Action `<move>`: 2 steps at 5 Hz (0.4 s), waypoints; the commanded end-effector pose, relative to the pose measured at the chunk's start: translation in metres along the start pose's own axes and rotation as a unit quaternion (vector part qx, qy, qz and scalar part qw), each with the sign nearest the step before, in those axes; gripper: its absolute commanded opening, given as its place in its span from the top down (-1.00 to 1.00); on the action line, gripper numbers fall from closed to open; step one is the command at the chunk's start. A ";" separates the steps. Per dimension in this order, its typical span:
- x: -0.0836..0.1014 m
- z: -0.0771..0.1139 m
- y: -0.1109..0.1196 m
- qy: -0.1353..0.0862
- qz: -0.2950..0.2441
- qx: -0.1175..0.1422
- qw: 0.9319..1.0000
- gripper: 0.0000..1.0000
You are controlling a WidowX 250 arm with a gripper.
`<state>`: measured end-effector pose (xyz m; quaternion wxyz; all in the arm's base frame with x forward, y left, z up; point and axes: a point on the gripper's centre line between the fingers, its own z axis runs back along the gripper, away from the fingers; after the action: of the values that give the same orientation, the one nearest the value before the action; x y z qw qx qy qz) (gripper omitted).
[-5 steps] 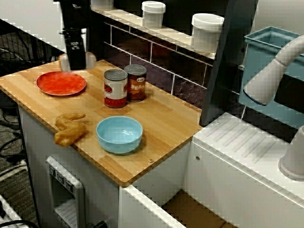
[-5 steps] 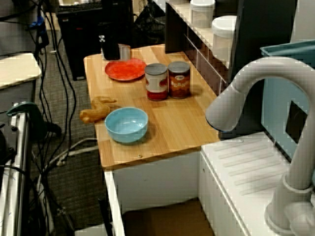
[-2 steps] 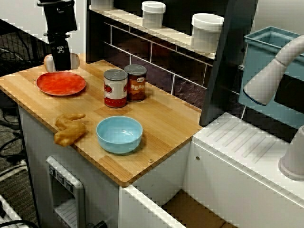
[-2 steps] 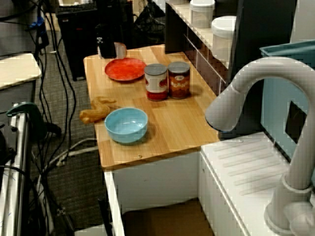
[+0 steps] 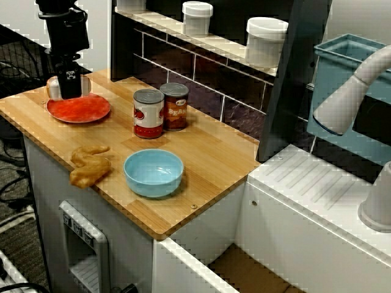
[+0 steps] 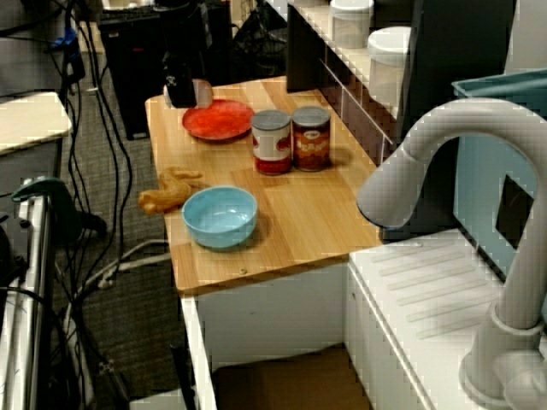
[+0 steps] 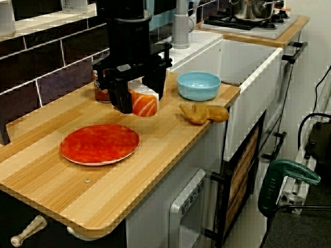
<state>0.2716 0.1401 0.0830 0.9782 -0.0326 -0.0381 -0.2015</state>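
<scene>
Round red plate [image 7: 100, 144] lies at the left of the wooden surface [image 7: 62, 181]. Just past its rim, your black hand [image 7: 139, 94] is clenched on the orange-and-white salmon sushi toy [image 7: 145, 104], held low; can't tell if it touches down. It looks light, rigid and probably slick, so grip the flat sides at mid-height. Light blue bowl [image 7: 199, 86] sits to the right.
</scene>
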 end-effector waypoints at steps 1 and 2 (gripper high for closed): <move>-0.001 0.020 0.018 -0.024 0.039 0.067 0.997 1.00; -0.004 0.017 0.021 -0.029 0.076 0.088 0.993 1.00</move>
<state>0.2694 0.1522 0.0770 0.9902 0.0233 -0.0568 -0.1253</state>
